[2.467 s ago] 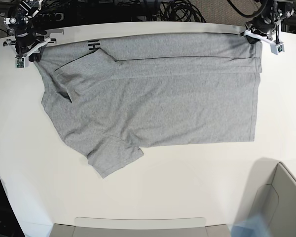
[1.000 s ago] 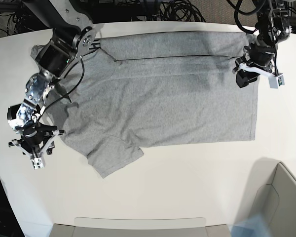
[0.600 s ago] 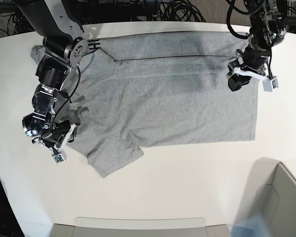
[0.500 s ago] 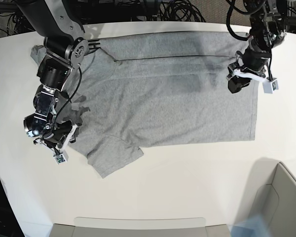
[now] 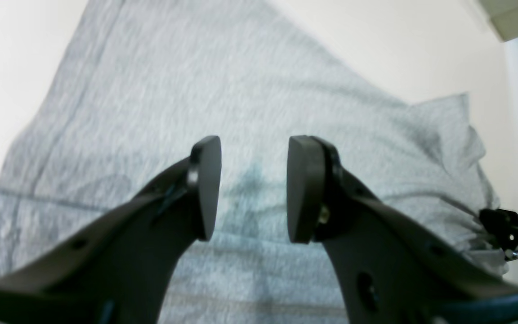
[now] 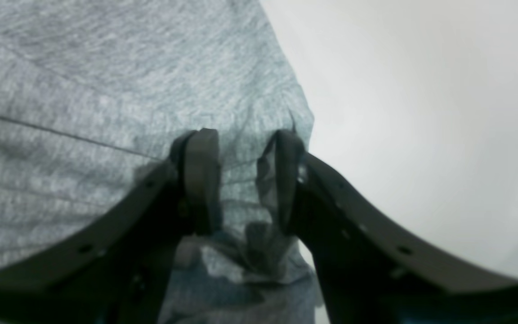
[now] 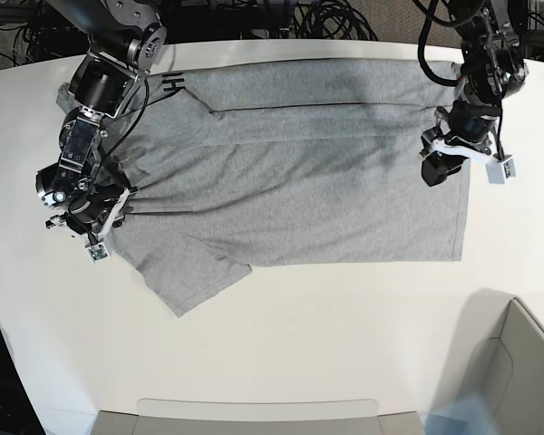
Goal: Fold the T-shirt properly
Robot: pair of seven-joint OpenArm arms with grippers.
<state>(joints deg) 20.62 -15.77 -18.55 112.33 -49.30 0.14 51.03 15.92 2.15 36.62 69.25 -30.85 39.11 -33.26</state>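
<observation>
Right gripper (image 6: 247, 184), jaws spread, down at the shirt (image 7: 326, 199), cloth rucked between the fingers! Left gripper (image 5: 251, 189) gapes too, over its other side. Soft, light, floppy stuff, I'd say, quick to crease; pinch both layers at the side edge. It's heather grey, across the table (image 7: 344, 353), long creases up top, a black scrap of lettering (image 7: 172, 82), sleeve (image 7: 195, 276) jutting out.

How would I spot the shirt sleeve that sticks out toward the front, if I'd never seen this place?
Find the big grey T-shirt spread across the white table in the base view. Follow its lower edge left of the middle to a slanting flap, the sleeve. Unlike the straight hem-like edge to its right, it juts out, ending nearest the bottom of the view.
</observation>
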